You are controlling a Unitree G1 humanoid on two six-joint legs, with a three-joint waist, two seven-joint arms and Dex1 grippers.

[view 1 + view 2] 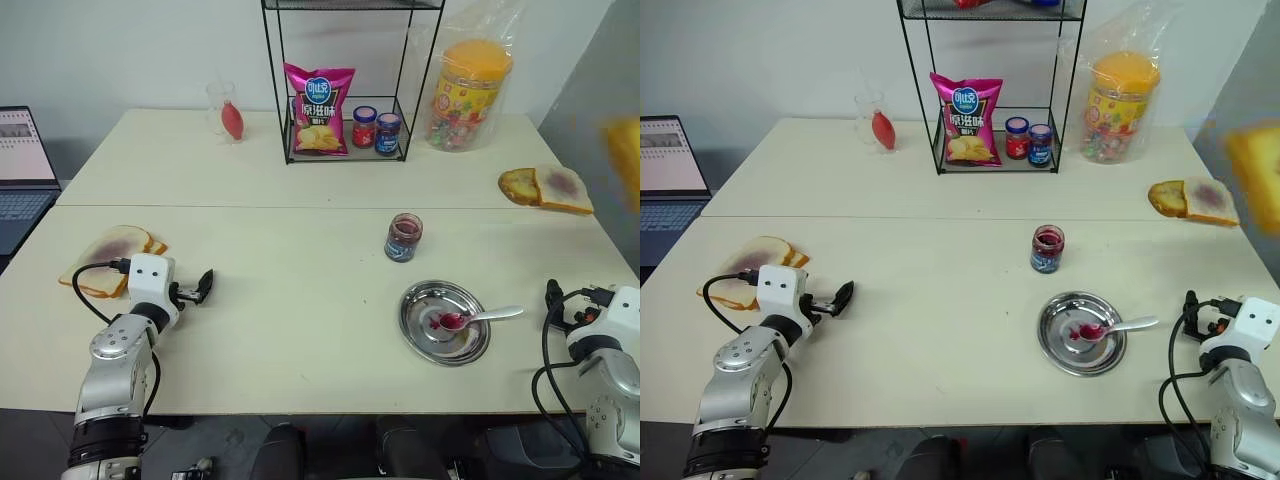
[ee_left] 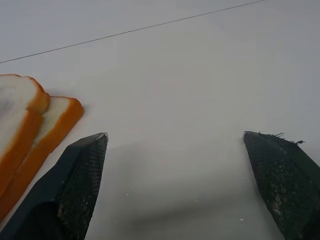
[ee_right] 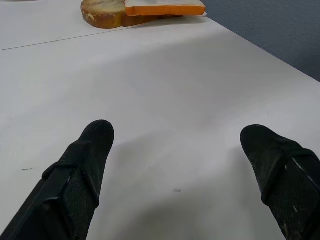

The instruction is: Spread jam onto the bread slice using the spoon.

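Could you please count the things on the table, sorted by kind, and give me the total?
Bread slices: 4, two at the left and two at the far right
Jars: 4, one open with jam, two lidded, one big candy jar
Chip bags: 1
Glasses: 1
Dishes: 1
Spoons: 1
Racks: 1
Total: 13

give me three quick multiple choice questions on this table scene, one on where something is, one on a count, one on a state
1. Where does the spoon lie?
A. in the round steel dish
B. in the wire rack
C. on the laptop

2. How many lidded jars stand in the wire rack?
A. one
B. two
C. four

3. How is the left gripper?
A. shut on the spoon
B. shut on bread
C. open, holding nothing

Answers: 1 A, its jam-smeared bowl rests in the dish. 2 B, one red-bodied, one blue-bodied. 3 C, its fingers stand wide apart over bare table.
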